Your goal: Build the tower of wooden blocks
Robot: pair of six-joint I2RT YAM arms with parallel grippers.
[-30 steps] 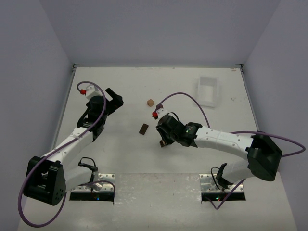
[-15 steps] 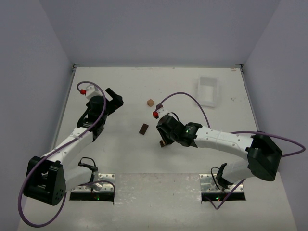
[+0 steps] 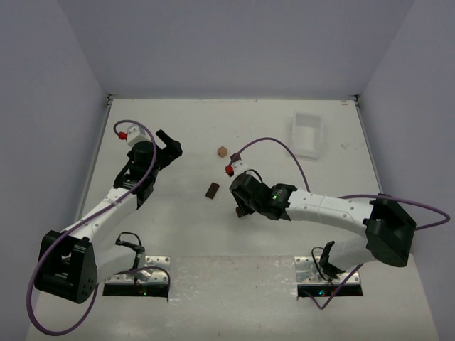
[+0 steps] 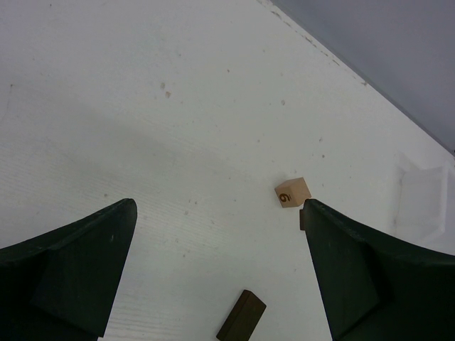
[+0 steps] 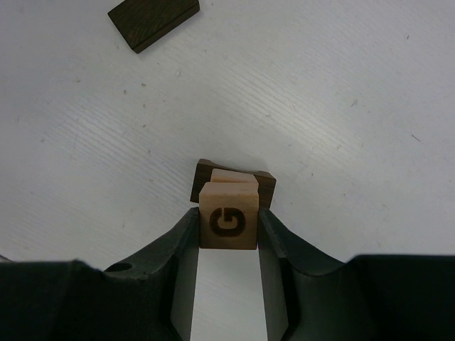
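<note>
Right wrist view: the right gripper (image 5: 228,213) has its two dark fingers (image 5: 178,249) set against opposite sides of a light tan cube (image 5: 227,226). No gap shows on either side, but it is opening to let go of the cube. The cube is smooth, pale wood with square faces, and a dark letter G is printed on the face toward the camera. Directly beneath it is another tan block, and under that lies a dark brown block (image 5: 268,187), flat and oblong, jutting out past the cube on both sides. A dark slab (image 5: 153,20) of the same flat shape lies apart, far and to the left. Top external view: the lettered cube and its base sit near mid-table, with the loose slab just to the left and slightly farther away. Another tan cube (image 4: 293,192), marked with a figure like a 6 or 9, lies farther off. A white rectangular tray (image 3: 307,135) stands at far right. The left gripper (image 3: 173,144) hangs at far left, well apart from the blocks, jaws spread wide. The table (image 3: 178,234) is white with a fine linear grain.
</note>
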